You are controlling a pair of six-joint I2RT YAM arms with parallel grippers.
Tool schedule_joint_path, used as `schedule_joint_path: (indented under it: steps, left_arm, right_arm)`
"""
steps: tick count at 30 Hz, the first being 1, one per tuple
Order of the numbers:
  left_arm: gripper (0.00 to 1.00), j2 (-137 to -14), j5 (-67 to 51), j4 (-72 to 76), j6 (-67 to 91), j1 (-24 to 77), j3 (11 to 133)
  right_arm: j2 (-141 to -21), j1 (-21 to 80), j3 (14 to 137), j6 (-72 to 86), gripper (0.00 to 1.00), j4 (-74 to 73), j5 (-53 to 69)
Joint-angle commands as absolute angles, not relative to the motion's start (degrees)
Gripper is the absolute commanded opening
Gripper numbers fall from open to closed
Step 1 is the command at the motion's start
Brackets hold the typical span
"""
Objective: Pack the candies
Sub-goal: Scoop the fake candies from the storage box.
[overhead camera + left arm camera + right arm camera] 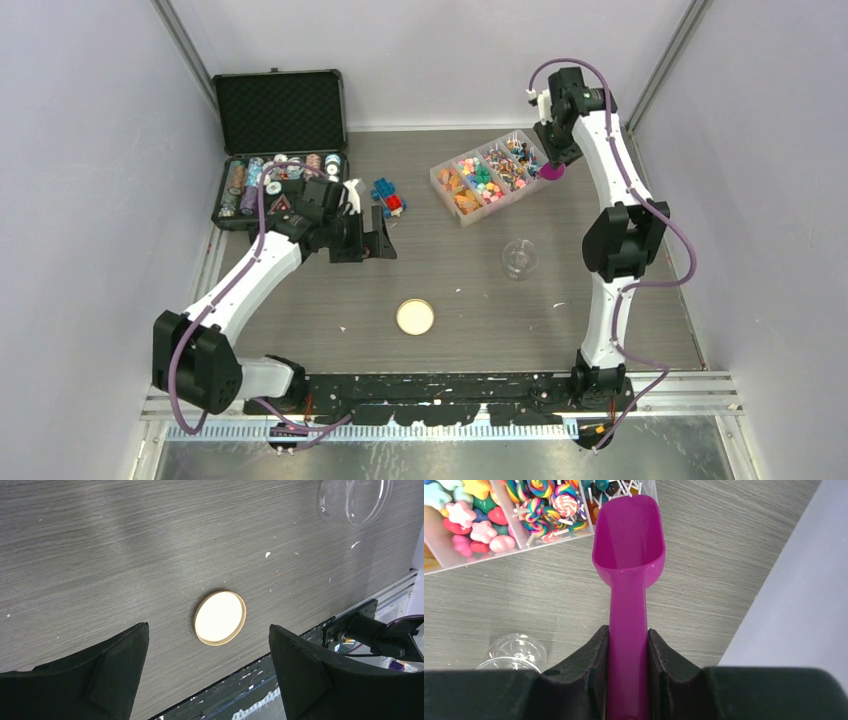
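The candies [487, 172] lie sorted in a clear compartment box [440, 180] at the back of the table. In the right wrist view they show as star shapes and swirl lollipops [544, 502]. My right gripper [628, 630] is shut on the handle of a purple scoop [629, 550]. The scoop's bowl is empty, and its tip is at the box's right end [552, 172]. A clear cup [519, 258] stands in front of the box. A round white lid [220, 617] lies flat near the front edge. My left gripper [208, 626] hangs open above the table with nothing in it.
A black case [280, 110] of spool-like discs stands open at the back left. A blue-and-red brick toy [388, 196] lies next to it. The enclosure wall [804, 605] runs close on the right. The arms' black base rail [450, 385] lines the near edge.
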State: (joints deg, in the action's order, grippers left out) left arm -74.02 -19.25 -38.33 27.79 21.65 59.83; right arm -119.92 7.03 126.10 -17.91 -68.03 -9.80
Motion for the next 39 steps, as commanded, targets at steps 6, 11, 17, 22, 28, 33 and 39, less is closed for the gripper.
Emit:
schedule_joint_path:
  steps: [6,11,17,22,28,33,39]
  left_arm:
    - [0.91,-77.0,-16.3,-37.1,23.6,21.9,60.6]
    - [0.91,-78.3,-16.7,-37.0,23.7,21.9,61.2]
    - [0.90,-78.3,-17.2,-36.9,23.8,21.9,60.8]
    - [0.90,-77.9,-16.9,-37.0,23.7,21.9,60.3]
    - [0.90,-77.2,-16.6,-37.4,23.6,21.9,60.1]
    - [0.89,-76.7,-16.6,-37.4,23.6,21.9,59.6]
    - [0.89,-76.1,-16.7,-37.3,23.5,21.9,59.4]
  right_arm:
    - [-125.6,5.6,136.2,-20.0,0.00,-73.3,-6.8]
    - [-128.1,5.5,137.6,-20.5,0.00,-71.7,-5.9]
    - [-129.6,5.5,136.0,-20.8,0.01,-68.7,-5.5]
    - [-126.9,5.4,130.1,-21.8,0.00,-63.7,-4.0]
    - [-123.1,5.1,121.2,-22.4,0.00,-57.2,-2.2]
    - [-122.2,4.5,117.9,-22.1,0.01,-54.9,-1.6]
    - [-121.1,3.6,114.8,-21.5,0.00,-51.8,-0.8]
